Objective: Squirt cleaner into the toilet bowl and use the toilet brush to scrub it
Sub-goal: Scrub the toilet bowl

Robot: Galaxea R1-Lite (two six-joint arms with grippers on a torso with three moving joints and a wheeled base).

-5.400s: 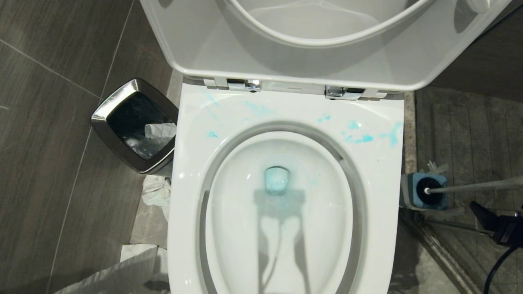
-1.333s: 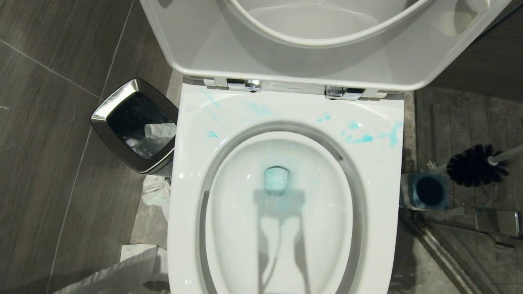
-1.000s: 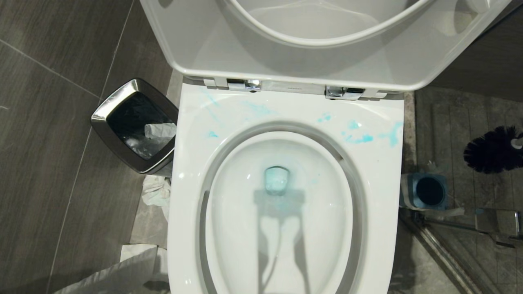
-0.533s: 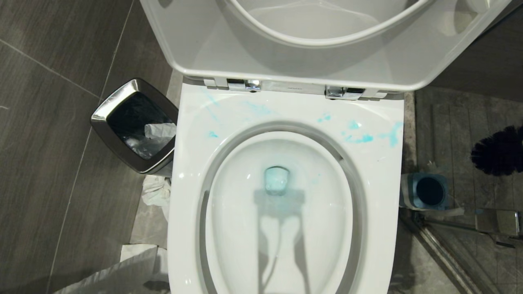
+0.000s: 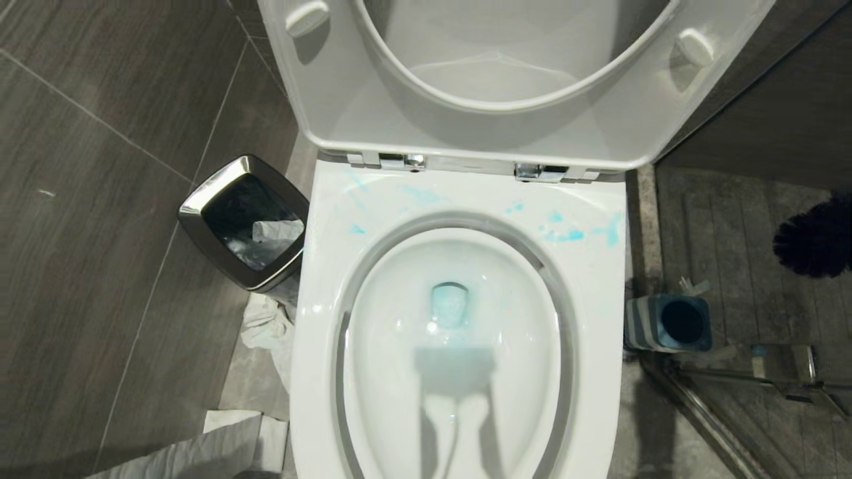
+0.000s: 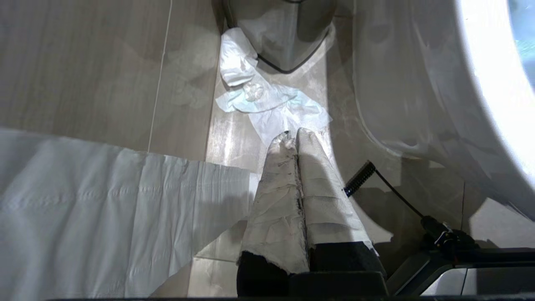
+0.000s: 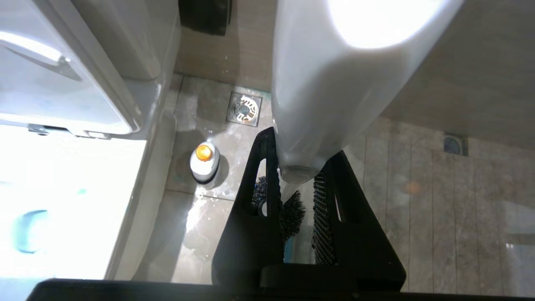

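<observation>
The toilet brush [image 5: 817,241], its bushy dark bristle head hanging above the floor to the right of the toilet bowl [image 5: 602,319], must travel leftward over the glossy white rim. The right end effector [image 7: 297,177] is clamped on its slim white handle (the long axis runs away from the wrist, head farthest). The left end effector [image 6: 296,140], closed and empty, hangs parked beside the bowl. Turquoise cleaner [image 5: 566,234] smears the rim.
</observation>
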